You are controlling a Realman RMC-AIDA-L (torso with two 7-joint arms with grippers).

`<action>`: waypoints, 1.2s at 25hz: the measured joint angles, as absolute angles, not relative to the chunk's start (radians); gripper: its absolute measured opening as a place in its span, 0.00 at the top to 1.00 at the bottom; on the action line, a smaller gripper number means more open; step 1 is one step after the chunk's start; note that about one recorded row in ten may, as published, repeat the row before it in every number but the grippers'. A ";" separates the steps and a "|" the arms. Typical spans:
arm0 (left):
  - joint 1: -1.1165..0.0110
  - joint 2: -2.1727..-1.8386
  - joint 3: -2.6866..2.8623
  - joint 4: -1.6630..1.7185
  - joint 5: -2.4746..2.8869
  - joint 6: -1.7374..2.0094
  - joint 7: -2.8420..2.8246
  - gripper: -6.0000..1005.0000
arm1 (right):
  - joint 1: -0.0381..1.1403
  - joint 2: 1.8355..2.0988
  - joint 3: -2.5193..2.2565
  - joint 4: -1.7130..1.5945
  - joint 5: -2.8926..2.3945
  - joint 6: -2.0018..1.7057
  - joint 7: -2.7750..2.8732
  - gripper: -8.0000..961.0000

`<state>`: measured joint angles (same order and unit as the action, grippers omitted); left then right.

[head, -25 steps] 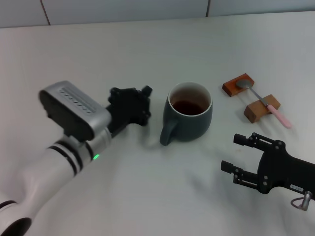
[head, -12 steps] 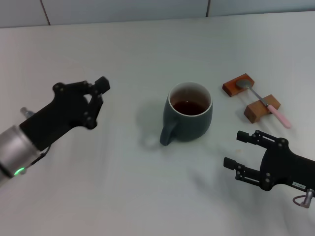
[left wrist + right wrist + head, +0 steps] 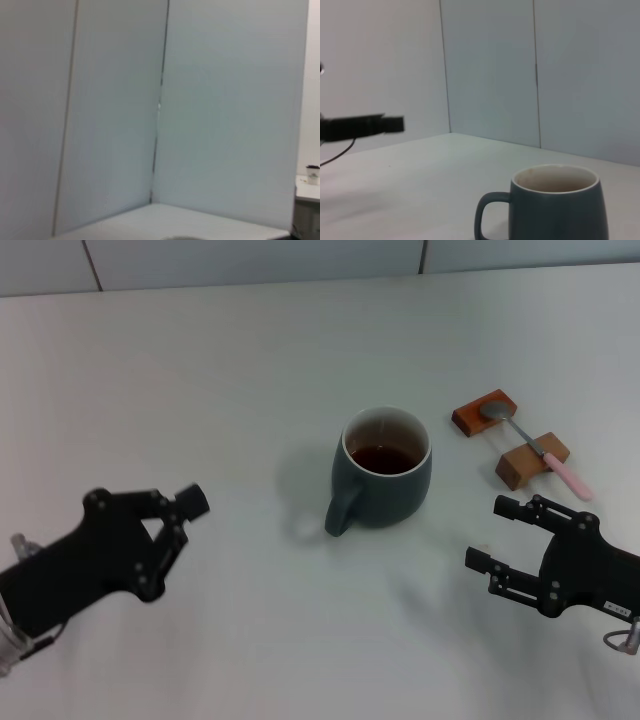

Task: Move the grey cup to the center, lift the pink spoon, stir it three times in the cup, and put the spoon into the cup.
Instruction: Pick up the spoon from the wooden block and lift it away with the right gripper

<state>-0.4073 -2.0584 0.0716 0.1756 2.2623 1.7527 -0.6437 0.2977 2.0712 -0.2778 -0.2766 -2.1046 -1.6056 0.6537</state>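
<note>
Grey cup (image 3: pixel 383 472) already in the middle of the white table (image 3: pixel 300 330), upright, brown drink inside, handle turned to the near left. First step looks done. Pink spoon (image 3: pixel 540 450) not picked up yet, resting across two wooden blocks (image 3: pixel 510 438) at the far right, near the cup but apart. Left gripper (image 3: pixel 175 515) well off to the near left, fingers closed, holding nothing. Right gripper (image 3: pixel 508 535) near right, just short of the spoon, fingers apart, empty. Left to do: lifting, stirring three times, dropping the spoon in.
</note>
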 joint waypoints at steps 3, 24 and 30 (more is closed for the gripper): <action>-0.390 -2.067 0.117 0.156 2.263 1.734 -0.633 0.95 | 0.297 2.071 -0.274 -0.277 -2.104 -1.607 0.654 0.23; -0.349 -2.069 0.160 0.117 2.263 1.625 -0.543 0.50 | 0.287 2.072 -0.275 -0.276 -2.105 -1.607 0.665 0.23; -0.342 -2.069 0.178 0.116 2.263 1.626 -0.513 0.35 | 0.287 2.074 -0.275 -0.273 -2.105 -1.603 0.666 0.23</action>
